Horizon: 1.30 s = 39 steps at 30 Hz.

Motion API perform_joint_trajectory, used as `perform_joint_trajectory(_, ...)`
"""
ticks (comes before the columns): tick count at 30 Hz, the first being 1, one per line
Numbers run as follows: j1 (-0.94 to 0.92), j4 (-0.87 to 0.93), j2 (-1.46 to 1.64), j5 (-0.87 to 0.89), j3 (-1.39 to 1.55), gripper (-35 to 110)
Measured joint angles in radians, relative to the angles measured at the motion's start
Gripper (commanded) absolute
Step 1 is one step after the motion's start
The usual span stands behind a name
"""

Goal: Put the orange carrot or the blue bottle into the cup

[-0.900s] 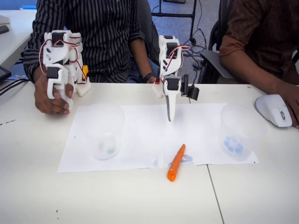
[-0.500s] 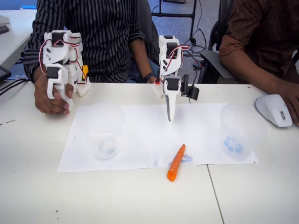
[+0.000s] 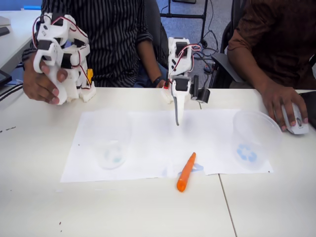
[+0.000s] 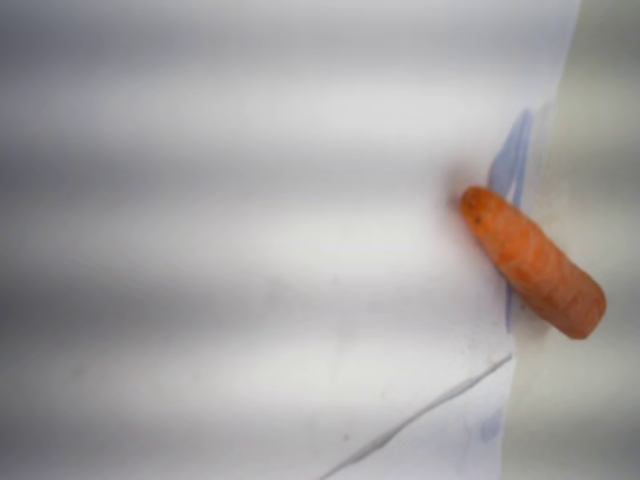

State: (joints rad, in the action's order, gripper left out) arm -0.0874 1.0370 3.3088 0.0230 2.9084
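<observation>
In the fixed view, the gripper [image 3: 177,118] is hanging tip-down over the white paper sheet [image 3: 148,133], on the far side of the orange carrot [image 3: 186,172] and well apart from it. Its fingers are reading as one narrow white blade, so they are looking pressed together, and nothing is sitting between them. Judging from this, the step in hand is the reach for the carrot. To do it well, the fingers are needing to spread first, then come down across the carrot's middle, at right angles to its long axis, since a smooth tapered body is likely to squirt out of a pinch taken near the tip. The carrot is lying flat at the near edge of the paper, thick end toward the camera and pointed tip toward the gripper, slightly slanted. The cup [image 3: 111,140], clear with a pale teal blotch at its base, is standing upright to the left of the carrot and apart from it; a second clear cup [image 3: 253,139] with a blue mark is standing to the carrot's right and should be ignored.

In the wrist view, the carrot [image 4: 533,262] is lying aslant at the right side, straddling the paper edge [image 4: 520,330]. It is looking bright orange with a faintly ridged skin and blunt ends in this crop.
</observation>
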Motion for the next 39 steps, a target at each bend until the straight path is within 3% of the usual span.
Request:
perform_joint_trajectory(10,-0.166,-0.003,-0.074,-0.092,-0.299,24)
perform_joint_trajectory(26,-0.250,0.000,-0.876,-0.126,-0.966,25)
perform_joint_trajectory(39,-0.249,0.000,-1.308,-0.321,-1.270,24)
